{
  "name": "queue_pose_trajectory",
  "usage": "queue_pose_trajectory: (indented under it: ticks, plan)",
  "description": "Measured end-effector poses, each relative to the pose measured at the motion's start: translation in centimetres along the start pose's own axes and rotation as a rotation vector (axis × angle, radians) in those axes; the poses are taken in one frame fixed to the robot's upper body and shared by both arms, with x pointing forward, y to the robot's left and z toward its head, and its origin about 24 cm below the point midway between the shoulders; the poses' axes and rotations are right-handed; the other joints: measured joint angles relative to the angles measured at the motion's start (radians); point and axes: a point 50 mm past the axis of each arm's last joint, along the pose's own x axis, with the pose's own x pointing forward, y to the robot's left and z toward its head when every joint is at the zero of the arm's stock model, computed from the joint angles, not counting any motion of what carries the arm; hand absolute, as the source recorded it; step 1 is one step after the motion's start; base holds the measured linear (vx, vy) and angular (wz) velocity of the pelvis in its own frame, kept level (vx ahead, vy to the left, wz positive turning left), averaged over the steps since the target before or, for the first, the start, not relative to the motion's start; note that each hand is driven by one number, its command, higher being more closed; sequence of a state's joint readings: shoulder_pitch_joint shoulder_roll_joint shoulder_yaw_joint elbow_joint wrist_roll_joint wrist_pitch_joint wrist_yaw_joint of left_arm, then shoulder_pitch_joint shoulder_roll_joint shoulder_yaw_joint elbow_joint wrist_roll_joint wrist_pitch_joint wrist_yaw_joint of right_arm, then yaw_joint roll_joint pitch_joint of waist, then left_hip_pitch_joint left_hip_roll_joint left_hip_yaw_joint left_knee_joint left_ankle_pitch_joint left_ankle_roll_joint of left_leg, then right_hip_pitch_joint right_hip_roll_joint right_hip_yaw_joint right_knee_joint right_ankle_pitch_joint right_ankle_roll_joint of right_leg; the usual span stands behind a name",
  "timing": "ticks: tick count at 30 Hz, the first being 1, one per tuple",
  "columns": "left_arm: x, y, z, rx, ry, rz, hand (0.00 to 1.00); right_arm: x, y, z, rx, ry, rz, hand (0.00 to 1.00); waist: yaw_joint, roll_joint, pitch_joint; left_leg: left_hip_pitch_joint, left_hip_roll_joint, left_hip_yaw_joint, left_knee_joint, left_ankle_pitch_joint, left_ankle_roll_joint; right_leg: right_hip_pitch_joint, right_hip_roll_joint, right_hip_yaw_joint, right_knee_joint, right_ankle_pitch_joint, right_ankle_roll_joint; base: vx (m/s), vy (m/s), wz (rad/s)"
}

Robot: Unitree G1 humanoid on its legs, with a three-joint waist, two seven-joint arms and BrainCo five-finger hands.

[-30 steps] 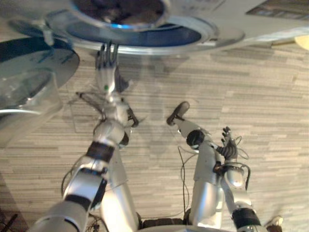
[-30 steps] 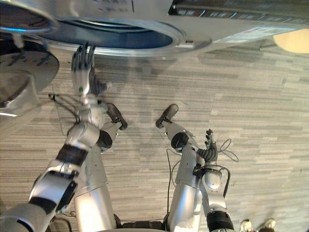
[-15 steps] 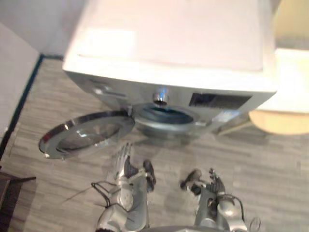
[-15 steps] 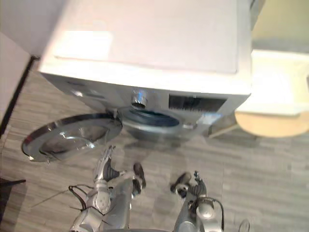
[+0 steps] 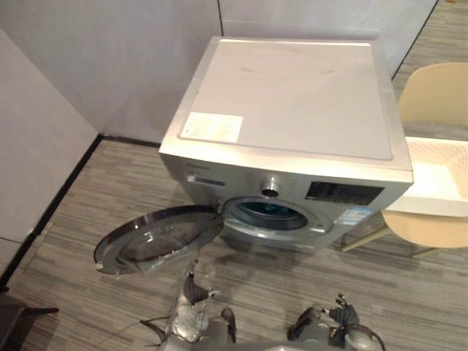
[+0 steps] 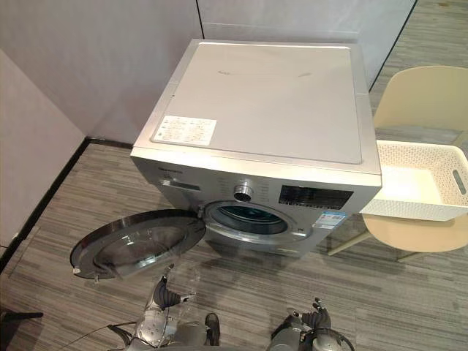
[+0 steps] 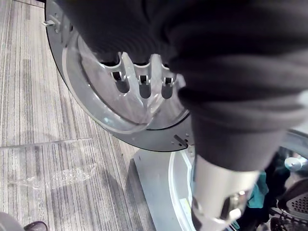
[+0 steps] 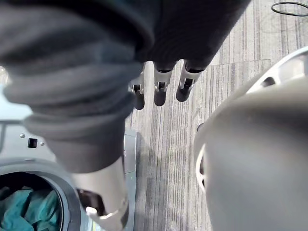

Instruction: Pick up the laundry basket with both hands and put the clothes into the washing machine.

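The silver washing machine (image 5: 292,102) stands ahead with its round door (image 5: 157,238) swung open to the left. Teal clothes (image 8: 24,207) lie inside the drum (image 5: 274,216). The white perforated laundry basket (image 6: 417,183) rests on a beige chair (image 6: 428,95) to the right of the machine, and its inside looks bare. My left hand (image 5: 191,292) is low below the open door, its fingers (image 7: 139,77) straight and holding nothing. My right hand (image 5: 344,314) is low at the right, its fingers (image 8: 161,86) straight too, far from the basket.
Grey walls close in behind and to the left of the machine. A clear plastic sheet (image 7: 53,168) lies on the wood-grain floor (image 5: 88,212) under the door. Open floor stretches in front of the machine and chair.
The camera has swung up from the floor, so the whole machine, chair and basket now show. Both hands sit at the bottom edge; the left hand no longer reaches toward the door rim.
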State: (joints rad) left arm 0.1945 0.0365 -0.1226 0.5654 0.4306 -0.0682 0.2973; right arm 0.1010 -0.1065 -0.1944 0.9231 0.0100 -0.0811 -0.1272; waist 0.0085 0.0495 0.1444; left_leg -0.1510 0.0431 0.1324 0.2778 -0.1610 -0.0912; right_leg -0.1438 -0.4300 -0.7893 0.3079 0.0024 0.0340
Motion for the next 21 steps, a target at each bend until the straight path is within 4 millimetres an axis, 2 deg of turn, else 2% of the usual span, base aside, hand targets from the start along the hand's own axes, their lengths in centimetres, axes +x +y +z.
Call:
queue_pose_trajectory:
  ticks: [1, 3, 4, 5, 6, 7, 8, 9, 10, 12, 13, 15, 16, 18, 21]
  plan:
    - [-0.1, -0.2, 0.0, 0.015, -0.005, -0.024, 0.0, 0.0, -0.1, 0.0, -0.013, 0.001, -0.003, 0.0, -0.007, -0.003, 0.0, -0.005, -0.022, -0.004, 0.013, -0.004, 0.013, -0.003, -0.009, 0.02, -0.001, 0.022, 0.004, -0.12, 0.216, 0.06]
    - [-0.2, -0.3, -0.6, 0.041, 0.005, -0.044, 0.0, 0.1, 0.0, 0.4, -0.028, -0.011, 0.004, 0.0, -0.016, 0.003, -0.003, -0.012, -0.025, 0.013, 0.023, -0.02, 0.09, -0.026, 0.004, 0.124, -0.014, 0.092, 0.012, -0.16, 0.232, -0.16]
    - [-0.5, -0.4, -1.5, 0.061, 0.036, -0.055, 0.0, 0.2, 0.7, 0.7, -0.024, -0.009, 0.021, 0.0, -0.021, 0.0, -0.006, -0.015, -0.018, 0.04, 0.02, -0.017, 0.121, -0.047, 0.01, 0.214, 0.069, 0.031, 0.018, -0.18, 0.155, -0.32]
    - [-0.5, 0.0, -2.2, 0.081, 0.063, -0.062, 0.0, 0.2, 1.2, 0.6, -0.021, -0.008, 0.034, 0.0, -0.023, -0.003, -0.009, -0.01, -0.014, 0.046, 0.017, -0.01, 0.132, -0.055, 0.027, 0.257, 0.221, -0.056, 0.001, -0.18, 0.103, -0.28]
    - [-0.5, 0.1, -2.4, 0.083, 0.07, -0.063, 0.0, 0.1, 1.4, 0.4, -0.021, 0.001, 0.042, 0.0, -0.022, -0.001, -0.009, -0.007, -0.01, 0.05, 0.015, -0.008, 0.135, -0.049, 0.047, 0.276, 0.271, -0.089, 0.004, -0.13, 0.046, -0.29]
    - [-0.7, 0.4, -3.0, 0.086, 0.09, -0.057, 0.0, 0.0, 1.9, -0.1, -0.029, 0.025, 0.069, 0.0, -0.018, -0.019, -0.022, 0.003, -0.008, 0.058, 0.003, 0.001, 0.134, -0.025, 0.087, 0.306, 0.298, -0.141, 0.014, -0.11, -0.001, -0.26]
    - [-0.8, 0.8, -3.5, 0.081, 0.117, -0.042, 0.0, -0.1, 2.3, -0.4, -0.043, 0.033, 0.09, 0.0, -0.017, -0.023, -0.025, -0.002, -0.01, 0.067, -0.004, 0.018, 0.136, 0.004, 0.118, 0.32, 0.28, -0.188, 0.03, -0.16, -0.036, -0.2]
    - [-0.8, 0.9, -3.8, 0.079, 0.13, -0.039, 0.0, -0.1, 2.6, -0.4, -0.05, 0.034, 0.102, 0.0, -0.019, -0.024, -0.026, -0.007, -0.01, 0.069, -0.006, 0.027, 0.136, 0.018, 0.13, 0.324, 0.266, -0.205, 0.039, -0.15, -0.061, -0.09]
    - [-0.8, 1.0, -4.1, 0.057, 0.15, -0.031, 0.0, -0.2, 2.8, -0.5, -0.064, 0.038, 0.117, 0.0, -0.019, -0.037, -0.033, -0.011, -0.01, 0.074, -0.011, 0.038, 0.133, 0.04, 0.146, 0.33, 0.236, -0.223, 0.051, -0.17, -0.09, -0.14]
    - [-0.8, 1.4, -4.4, 0.004, 0.181, 0.002, 0.0, -0.3, 3.4, -1.1, -0.113, 0.06, 0.147, 0.0, 0.008, -0.051, -0.047, -0.021, -0.013, 0.09, -0.042, 0.07, 0.117, 0.077, 0.19, 0.356, 0.066, -0.25, 0.063, -0.15, -0.118, -0.28]
    - [-0.9, 1.0, -4.5, -0.033, 0.203, 0.003, 0.0, -0.2, 3.3, -1.1, -0.128, 0.067, 0.149, 0.0, 0.015, -0.029, -0.06, -0.034, 0.005, 0.081, -0.075, 0.093, 0.094, 0.084, 0.235, 0.352, -0.025, -0.213, 0.056, -0.17, -0.134, -0.23]
    - [-1.4, -0.1, -4.5, -0.089, 0.222, -0.009, 0.0, -0.2, 3.2, -1.4, -0.162, 0.079, 0.156, 0.0, 0.024, -0.002, -0.085, -0.045, 0.027, 0.069, -0.139, 0.136, 0.072, 0.1, 0.298, 0.351, -0.161, -0.147, 0.038, -0.16, -0.129, -0.21]
    - [-1.5, -0.4, -4.4, -0.125, 0.229, -0.008, 0.0, -0.2, 3.2, -1.4, -0.182, 0.082, 0.162, 0.0, 0.037, 0.003, -0.087, -0.041, 0.029, 0.061, -0.177, 0.176, 0.067, 0.114, 0.324, 0.35, -0.221, -0.111, 0.027, -0.09, -0.088, -0.09]
    - [-1.5, -0.4, -4.4, -0.164, 0.24, -0.002, 0.0, -0.1, 3.6, -1.4, -0.213, 0.081, 0.177, 0.0, 0.037, 0.005, -0.088, -0.045, 0.03, 0.041, -0.212, 0.224, 0.07, 0.123, 0.345, 0.328, -0.268, -0.08, 0.013, -0.06, -0.081, 0.22]
    - [-0.8, 0.3, -4.0, -0.256, 0.248, 0.049, 0.0, 0.1, 4.0, -0.5, -0.239, 0.06, 0.189, 0.0, 0.043, -0.001, -0.076, -0.063, 0.042, 0.004, -0.248, 0.288, 0.015, 0.124, 0.363, 0.266, -0.278, -0.056, -0.012, -0.07, -0.102, 0.52]
